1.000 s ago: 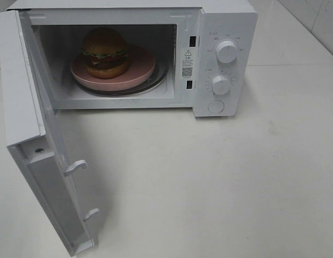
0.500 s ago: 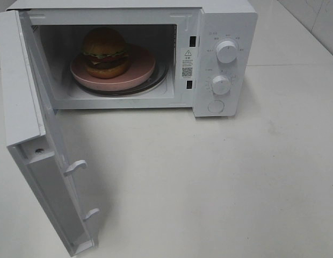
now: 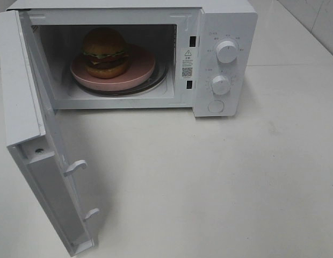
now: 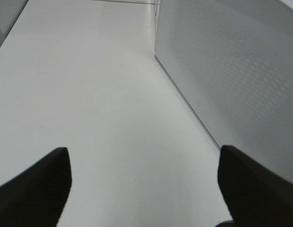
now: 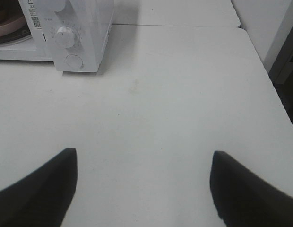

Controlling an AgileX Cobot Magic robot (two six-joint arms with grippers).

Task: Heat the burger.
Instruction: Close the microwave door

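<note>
The burger (image 3: 105,52) stands upright on a pink plate (image 3: 139,72) inside the white microwave (image 3: 225,21), whose door (image 3: 45,177) is swung wide open toward the front left. Neither arm shows in the exterior high view. In the left wrist view my left gripper (image 4: 144,163) is open with nothing between its dark fingers (image 4: 40,182), beside the dotted outer face of the microwave door (image 4: 241,71). In the right wrist view my right gripper (image 5: 142,163) is open and empty above bare table, well away from the microwave's dial panel (image 5: 66,35).
Two round dials (image 3: 226,51) and a round button (image 3: 215,106) sit on the microwave's right-hand panel. The white table (image 3: 236,183) stretches in front and to the right. In the right wrist view the table's edge (image 5: 267,71) runs along one side, near a wall.
</note>
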